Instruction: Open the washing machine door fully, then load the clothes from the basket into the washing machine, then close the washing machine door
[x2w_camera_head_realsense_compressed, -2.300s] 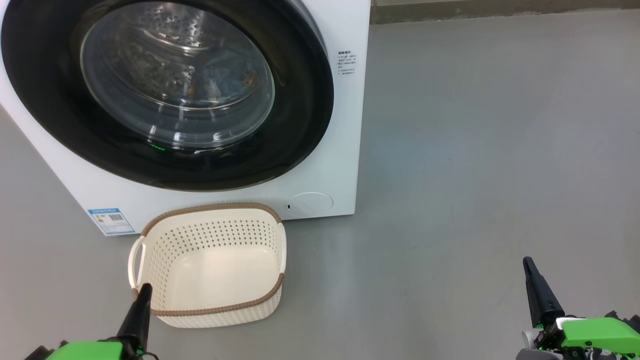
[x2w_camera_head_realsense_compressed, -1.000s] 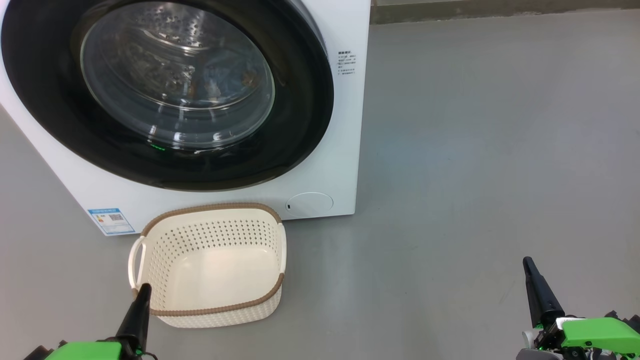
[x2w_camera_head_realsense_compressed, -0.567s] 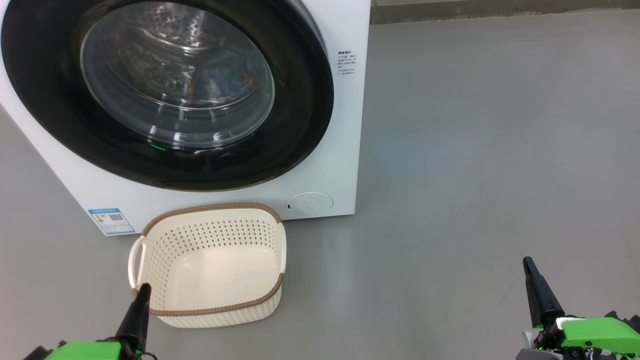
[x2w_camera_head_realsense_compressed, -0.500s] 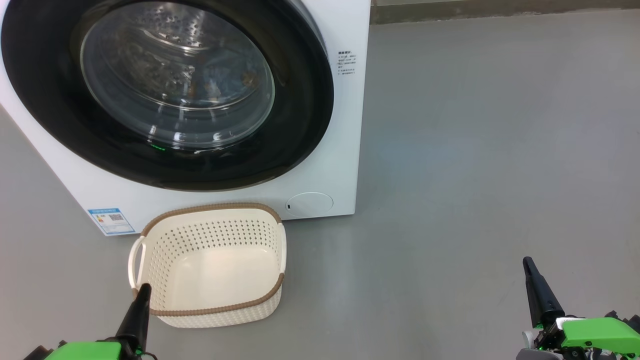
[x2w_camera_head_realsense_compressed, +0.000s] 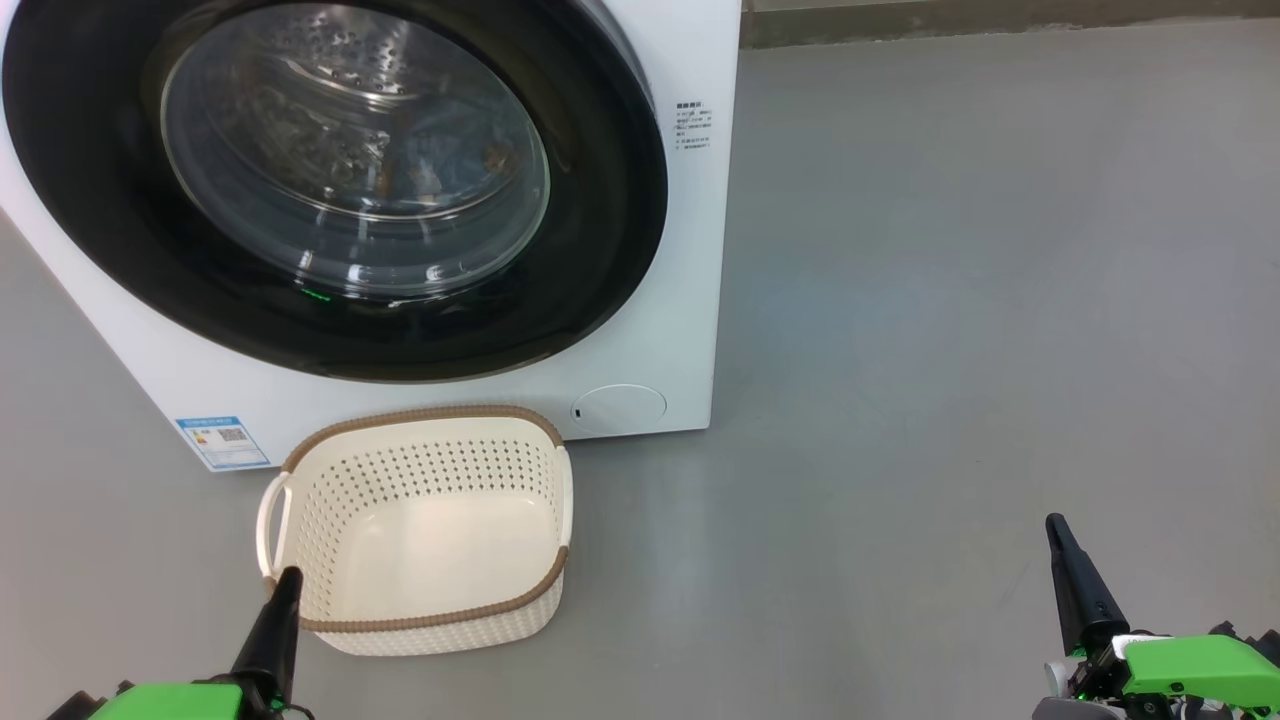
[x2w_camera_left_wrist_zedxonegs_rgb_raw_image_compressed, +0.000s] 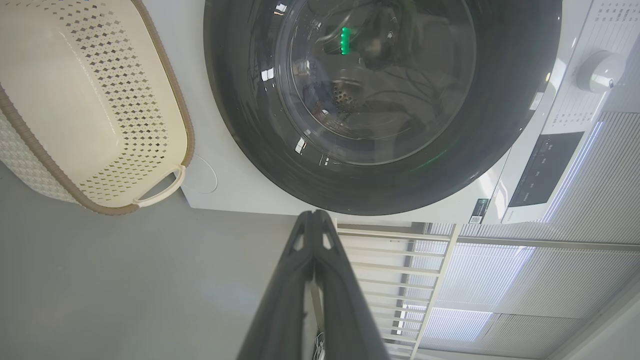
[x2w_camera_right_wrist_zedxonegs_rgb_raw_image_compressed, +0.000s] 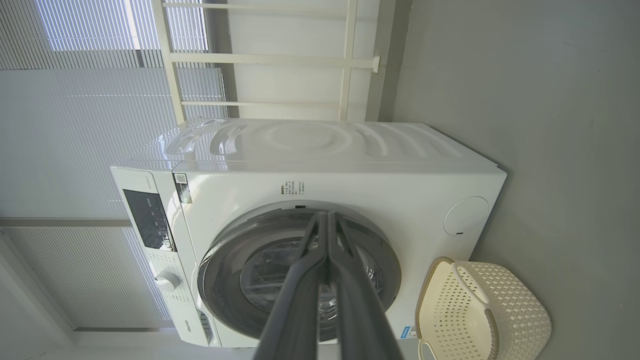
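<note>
The cream perforated plastic basket (x2w_camera_head_realsense_compressed: 450, 632) stands touching the big white washing machine (x2w_camera_head_realsense_compressed: 690, 300), below its closed black-rimmed round glass door (x2w_camera_head_realsense_compressed: 610, 230). The left gripper (x2w_camera_head_realsense_compressed: 289, 574) and right gripper (x2w_camera_head_realsense_compressed: 1053, 521) are pinched together, holding nothing. Nothing has moved.

White washing machine (x2w_camera_head_realsense_compressed: 690, 300) w/ blue label (x2w_camera_head_realsense_compressed: 222, 440) & black control panel (x2w_camera_right_wrist_zedxonegs_rgb_raw_image_compressed: 147, 217). washing machine door (x2w_camera_head_realsense_compressed: 610, 230): glossy black rim, clear glass centre; thru it light blue clothes (x2w_camera_head_realsense_compressed: 440, 165) w/ orange-brown blotches. Cream basket (x2w_camera_head_realsense_compressed: 450, 638), perforated dot pattern, brown woven-look rim, white handles. Plain grey floor (x2w_camera_head_realsense_compressed: 950, 300). left gripper (x2w_camera_head_realsense_compressed: 290, 575) & right gripper (x2w_camera_head_realsense_compressed: 1052, 522): dark fingers, bright green bodies
</note>
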